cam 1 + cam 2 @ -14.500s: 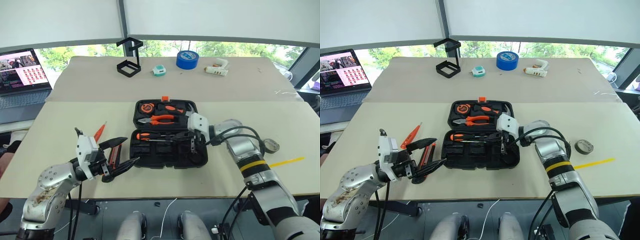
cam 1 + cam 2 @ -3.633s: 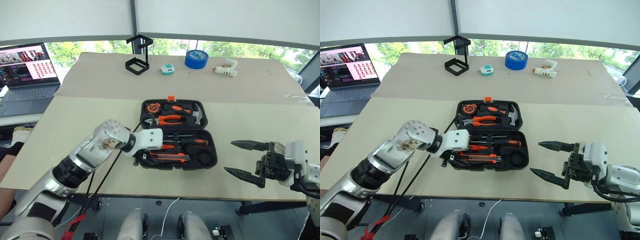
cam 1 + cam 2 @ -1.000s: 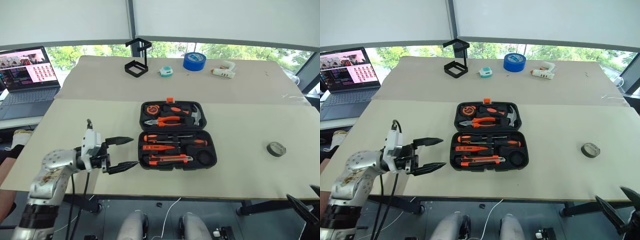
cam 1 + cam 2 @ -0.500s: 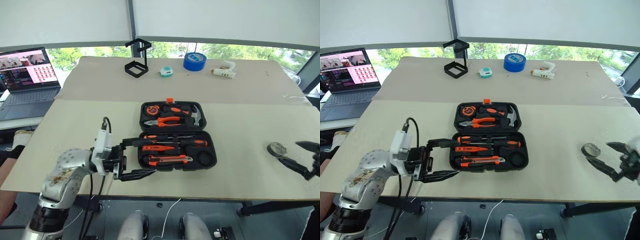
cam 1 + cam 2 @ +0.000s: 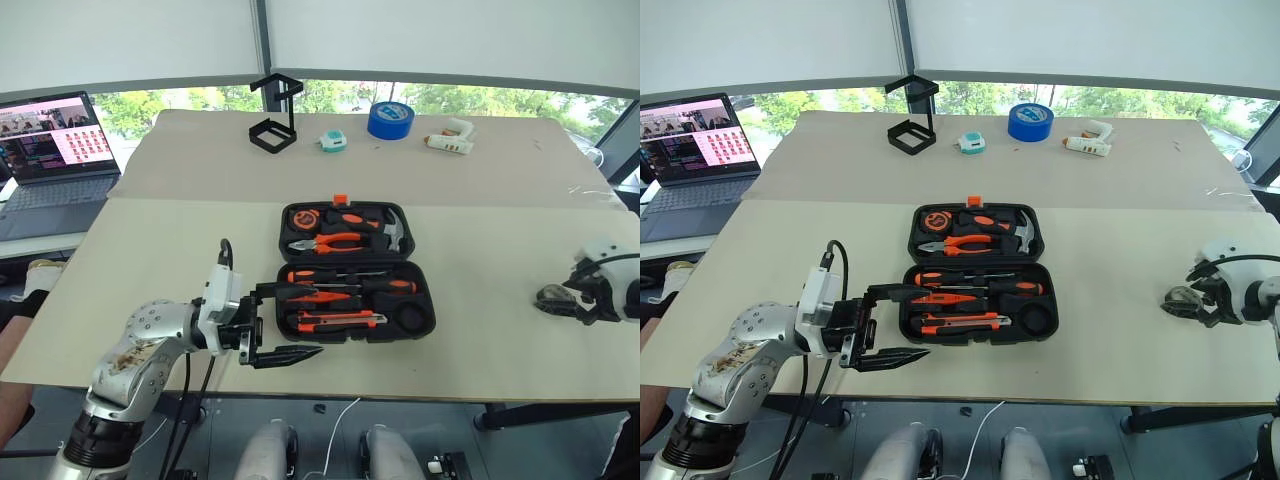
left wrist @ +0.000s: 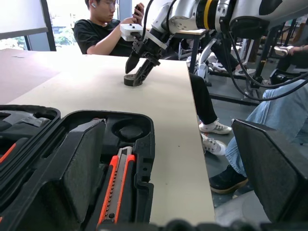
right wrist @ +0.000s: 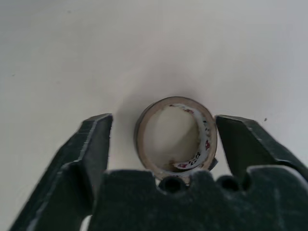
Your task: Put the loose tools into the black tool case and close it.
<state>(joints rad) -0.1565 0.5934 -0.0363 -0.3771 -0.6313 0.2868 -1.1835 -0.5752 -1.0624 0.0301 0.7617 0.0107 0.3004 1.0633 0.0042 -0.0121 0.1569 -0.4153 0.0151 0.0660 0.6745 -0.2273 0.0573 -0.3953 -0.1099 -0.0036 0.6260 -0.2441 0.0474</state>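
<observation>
- Left eye view: the black tool case (image 5: 355, 270) lies open in the middle of the table (image 5: 150, 240), lid flat toward the far side; two long screwdrivers (image 5: 345, 284) and the utility knife (image 5: 335, 320) sit in the slots of the near half, so most of the packing looks done; the round recess at the near right corner of the case looks vacant
- Left eye view: the left gripper (image 5: 282, 322) hangs just beside the case's near left corner, fingers spread wide and holding nothing
- Right eye view: the small tape roll (image 5: 1177, 299) lies on the table well to the right of the case, and the right gripper (image 5: 1188, 297) is down over it
- Left wrist view: the knife lies in its slot, the round recess beyond it has nothing in it, and far across the table the right gripper stands over the roll
- Right wrist view: the roll lies flat between the two fingers (image 7: 89, 149), one on each side, with a gap showing only on the left; the gripper brackets it and is not yet pinching
- Judged from this: the roll is the last loose item; left to do are gripping it, carrying it to the recess, and folding the lid shut
</observation>
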